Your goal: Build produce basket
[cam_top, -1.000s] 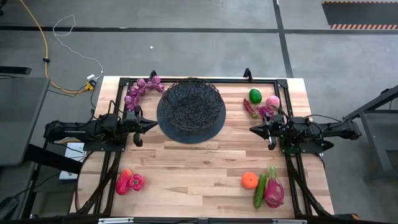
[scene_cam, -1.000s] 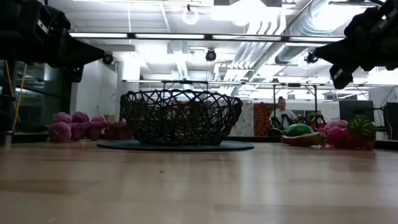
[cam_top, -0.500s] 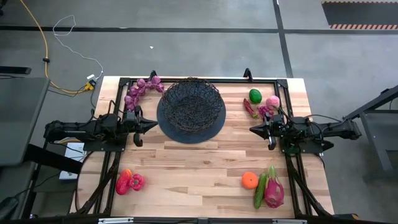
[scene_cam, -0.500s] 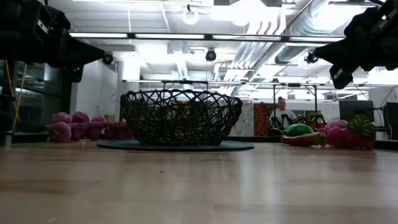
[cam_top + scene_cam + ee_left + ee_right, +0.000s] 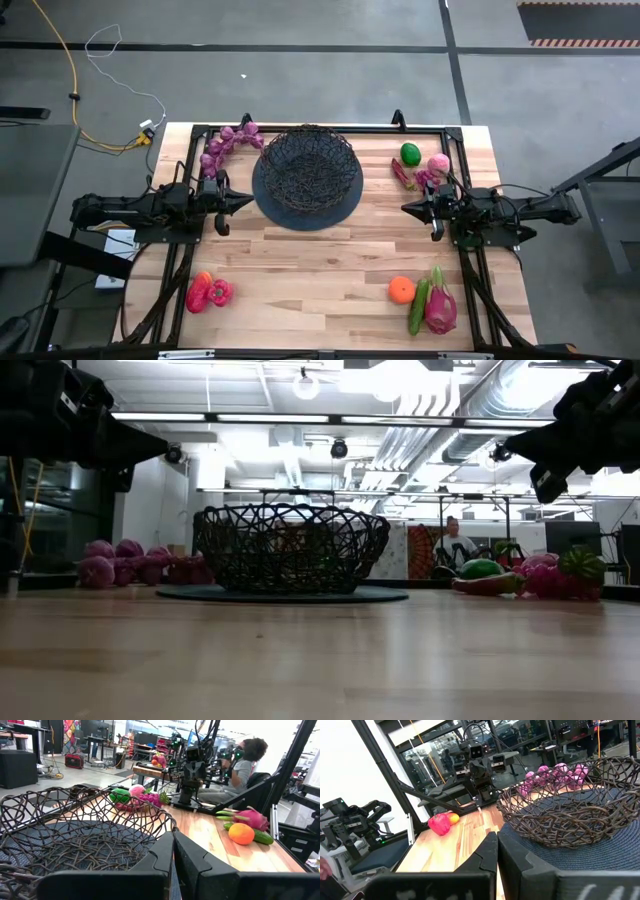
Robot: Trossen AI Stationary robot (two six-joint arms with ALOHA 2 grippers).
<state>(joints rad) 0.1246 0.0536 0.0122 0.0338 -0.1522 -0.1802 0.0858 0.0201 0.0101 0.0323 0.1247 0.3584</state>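
Both grippers hover closed and empty. Left gripper: fingers pressed tip to tip, pointing at the basket from just left of it. Right gripper: fingers likewise together, pointing left, right of the basket and apart from it.

Basket: round, shallow, black woven wire, on a dark round mat at far centre of the table. Nothing visible inside it.

Produce, all outside the basket:
- string of purple onions, knobbly, far left, just beside the rim
- green round fruit, pink round fruit, far right
- red peppers, near left
- orange, cucumber, spiky pink dragon fruit, near right, close together

Surface: light wooden plank table with a black frame. Room beyond: open workshop, grey floor, exposed ceiling ducts; a seated person far behind the table.
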